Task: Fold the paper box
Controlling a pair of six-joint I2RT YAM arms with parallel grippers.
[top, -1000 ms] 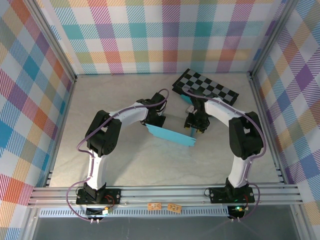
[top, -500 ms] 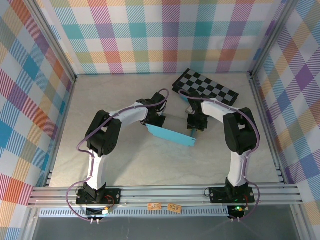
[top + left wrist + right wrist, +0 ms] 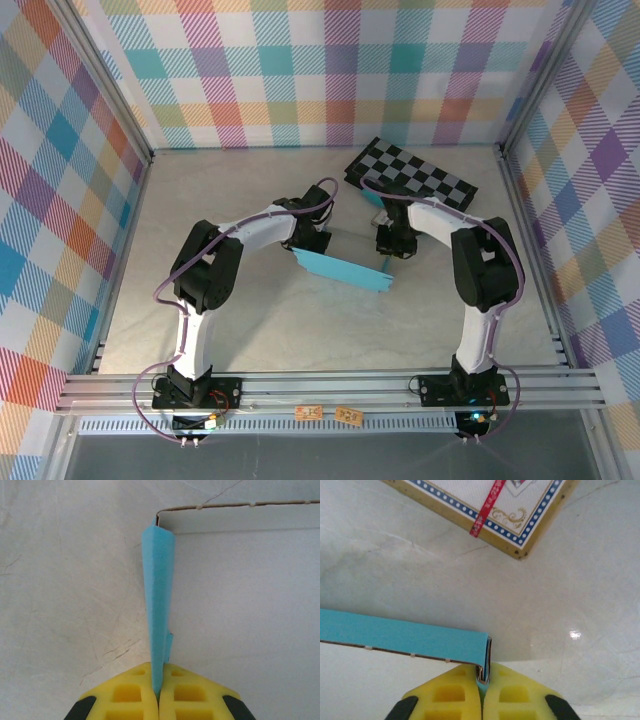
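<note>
Right hand (image 3: pixel 481 676) newly clamped on paper box (image 3: pixel 400 635), checkerboard (image 3: pixel 415 172) near, seemingly apart.

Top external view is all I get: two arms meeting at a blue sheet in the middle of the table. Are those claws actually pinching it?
Observer: The left one is. Its wrist camera shows the left gripper shut, with an upright teal flap of the paper box clamped in it.
Operator: And the other claw?
Observer: The right wrist camera shows the right gripper shut on the folded corner of a teal side wall.
Operator: What is the small white thing beside that arm?
Observer: A flat card-like packet with a blue dotted border and a red band. It lies on the table, apart from the box.
</note>
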